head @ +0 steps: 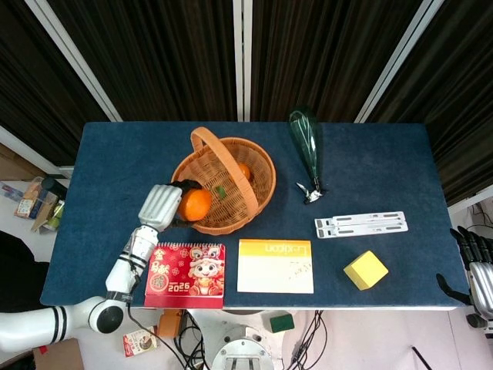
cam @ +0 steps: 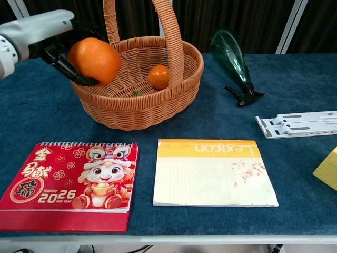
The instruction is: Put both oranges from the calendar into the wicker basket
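Blue tabletop (cam: 47, 118) carries all items. At left, an orange (cam: 93, 60) is gripped by the left hand (head: 160, 206) over the wicker basket (cam: 138, 108) rim; early release risks rollback toward the calendar (cam: 71, 180). Right hand (head: 479, 279): open and empty.
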